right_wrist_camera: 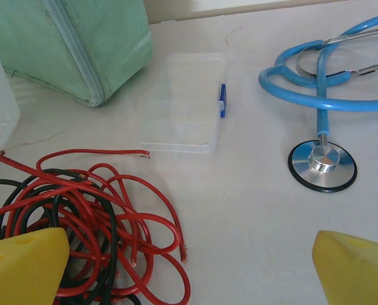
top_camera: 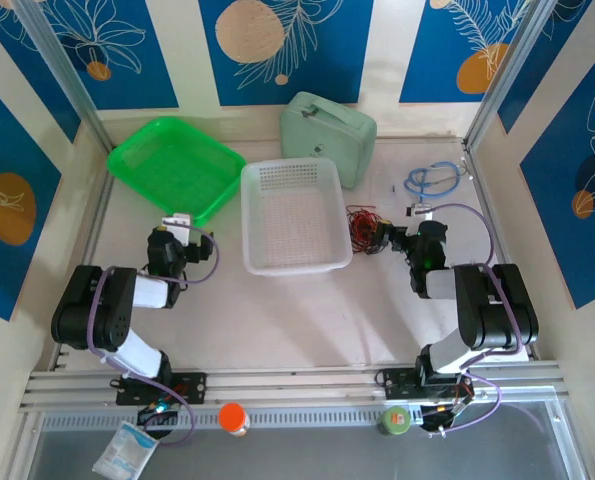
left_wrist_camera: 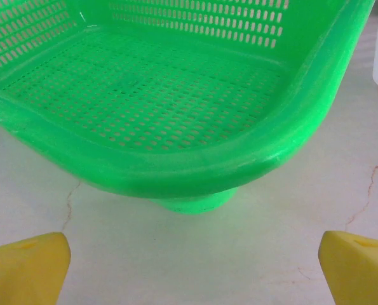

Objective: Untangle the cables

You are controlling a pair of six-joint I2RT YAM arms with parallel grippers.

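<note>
Right hand is wide open with nothing gripped; two yellow fingertips sit at the bottom corners of the right wrist view. The left-side fingertip overlaps the edge of the cables; cannot tell if it touches them. From the top view the right hand points at the cables, which lie on the bench just right of the white basket.

Cables: one loose tangle of thin red and black wires, more red than black, looped over each other in rough ovals. The black strands run through the middle and left of the pile. Several red ends stick out free, tips cut short.

Behind the tangle:
- clear plastic box with a blue latch, lying flat
- mint-green pouch at upper left
- blue stethoscope to the right, well apart from the wires, its metal chest piece face up

Left hand is also wide open and empty, low over the bench, facing the near corner of the green basket. In the top view the left hand sits at the basket's near edge.
</note>
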